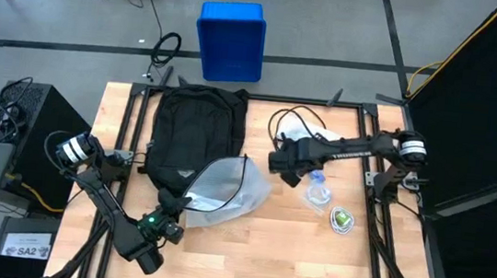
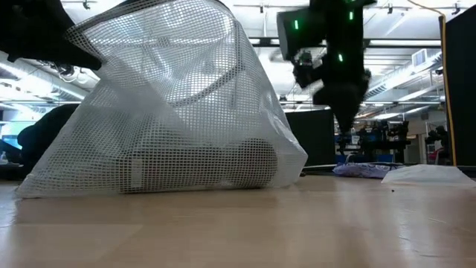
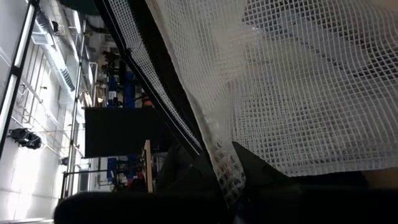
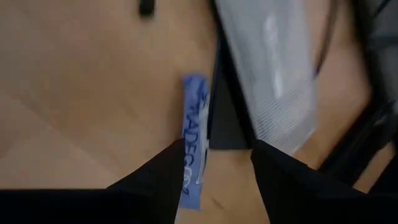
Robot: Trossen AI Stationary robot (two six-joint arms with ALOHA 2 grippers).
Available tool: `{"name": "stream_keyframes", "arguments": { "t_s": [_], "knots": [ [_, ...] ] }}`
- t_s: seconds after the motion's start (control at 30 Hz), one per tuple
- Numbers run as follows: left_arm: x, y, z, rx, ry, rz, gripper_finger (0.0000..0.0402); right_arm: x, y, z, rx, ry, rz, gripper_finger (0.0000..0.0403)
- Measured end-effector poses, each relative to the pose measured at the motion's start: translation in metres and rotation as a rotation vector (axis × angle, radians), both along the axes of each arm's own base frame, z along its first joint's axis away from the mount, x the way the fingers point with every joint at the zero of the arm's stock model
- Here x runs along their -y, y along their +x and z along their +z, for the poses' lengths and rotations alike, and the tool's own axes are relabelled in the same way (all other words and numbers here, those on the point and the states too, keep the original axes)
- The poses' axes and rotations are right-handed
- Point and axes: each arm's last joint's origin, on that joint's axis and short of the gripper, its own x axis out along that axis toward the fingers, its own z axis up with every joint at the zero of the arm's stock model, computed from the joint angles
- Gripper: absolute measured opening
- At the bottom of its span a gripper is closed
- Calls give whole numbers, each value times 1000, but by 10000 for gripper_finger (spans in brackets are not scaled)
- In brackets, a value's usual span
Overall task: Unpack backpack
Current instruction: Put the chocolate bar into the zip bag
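White mesh, a see-through pouch [image 1: 223, 188], sat pinched at its near corner in the left claw [image 1: 168, 226], whose fingers [image 3: 252, 174] were pressed together on the netting at the front of the wooden desk [image 1: 263, 261]. From that claw the pouch spread away and toward the right arm, a dark zip edge running along one side; a pale roll-shaped thing lay inside it in the low view. Just beyond the left claw, touching the pouch, lay the backpack [image 1: 196, 129], black fabric, flat on the desk. Its long axis ran front to back, the rounded top pointing to the far edge and the bottom end nearest the claw.

The right claw [image 1: 286, 168] hovered past the pouch's other side, fingers [image 4: 292, 180] apart with nothing between them, above a blue strip [image 4: 194, 134]. Beside it lay a clear plastic item [image 1: 319, 192] and a round green-and-white thing [image 1: 343, 219]. Farther off, on the floor, stood a blue bin [image 1: 231, 40].
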Motion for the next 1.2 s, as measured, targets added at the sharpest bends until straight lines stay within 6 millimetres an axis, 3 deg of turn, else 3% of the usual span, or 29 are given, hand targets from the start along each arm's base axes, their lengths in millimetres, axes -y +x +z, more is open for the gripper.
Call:
{"name": "stream_keyframes", "arguments": {
  "t_s": [0.27, 0.57, 0.7, 0.97, 1.1, 1.2],
  "knots": [
    [0, 0, -1, -15, -15, 7, 0, 31, -22, -47, -21, 166, -100, 221],
    [0, 0, -1, -17, -17, 8, 0, 36, -23, -65, 70, 254, -106, 266],
    [0, 0, -1, -20, -22, 10, 0, 35, -26, -71, 88, 267, -88, 216],
    [1, 0, -1, -22, -38, 14, 0, 28, -22, -72, 89, 264, -14, 23],
    [1, 0, -1, -21, -40, 14, 0, 24, -15, -63, 94, 218, 12, 19],
    [1, 1, -2, -18, -45, 13, 0, 20, -2, -39, 163, 161, 46, 13]
  ]
}}
